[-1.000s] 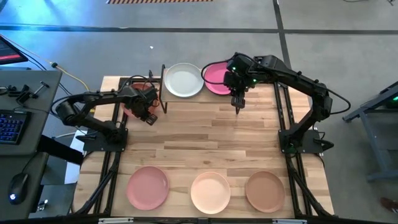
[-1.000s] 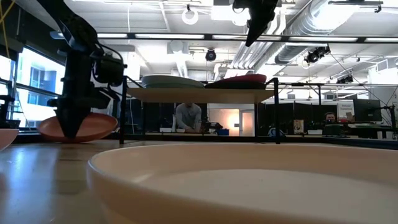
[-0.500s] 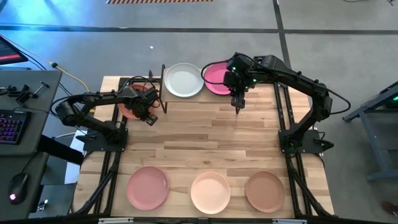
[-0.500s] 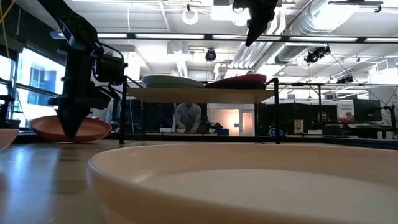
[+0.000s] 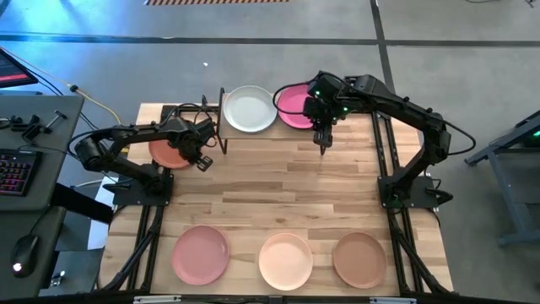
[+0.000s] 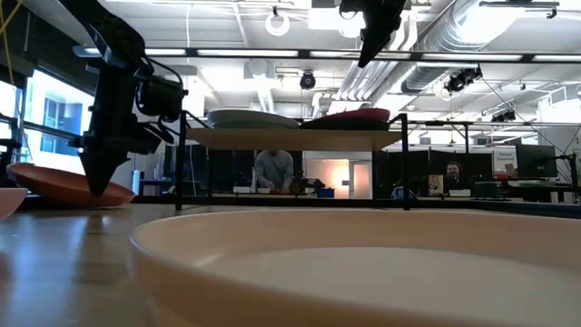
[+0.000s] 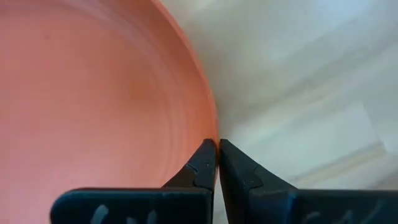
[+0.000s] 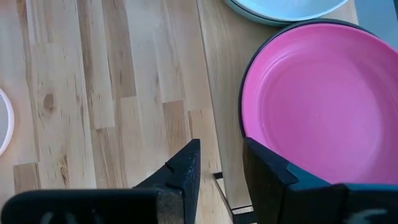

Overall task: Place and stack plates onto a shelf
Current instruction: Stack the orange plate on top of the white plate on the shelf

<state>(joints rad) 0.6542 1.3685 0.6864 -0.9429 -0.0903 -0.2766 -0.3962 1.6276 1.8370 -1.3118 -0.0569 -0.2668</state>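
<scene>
An orange plate (image 5: 167, 150) lies on the table left of the shelf (image 6: 290, 138), tilted with its left side raised (image 6: 27, 173). My left gripper (image 5: 199, 152) points down at the plate's right rim and is shut on it. On the shelf sit a pale mint plate (image 5: 249, 108) and a magenta plate (image 5: 294, 103) over a dark rim (image 8: 240, 112). My right gripper (image 5: 321, 145) hangs open, high above the table in front of the magenta plate (image 8: 311, 106), holding nothing. My left gripper pinches the orange plate's rim (image 7: 211, 127) on the side toward the shelf, one finger (image 7: 200, 165) inside the plate and one outside. The fingers come from above, pointing down. The plate tilts, its far-left side up and its low side beside the fingers near the table.
Along the near edge lie a pink plate (image 5: 201, 253), a cream plate (image 5: 285, 259) and a tan-brown plate (image 5: 359, 258). The cream plate's rim fills the low view's foreground (image 6: 345, 236). Bare wood lies in the table's middle. The shelf's black legs (image 6: 179, 173) stand close to my left gripper.
My left gripper has shut on the orange plate's rim while staying in place. The plate has shifted toward the table's left edge and tipped, its left side rising off the table.
</scene>
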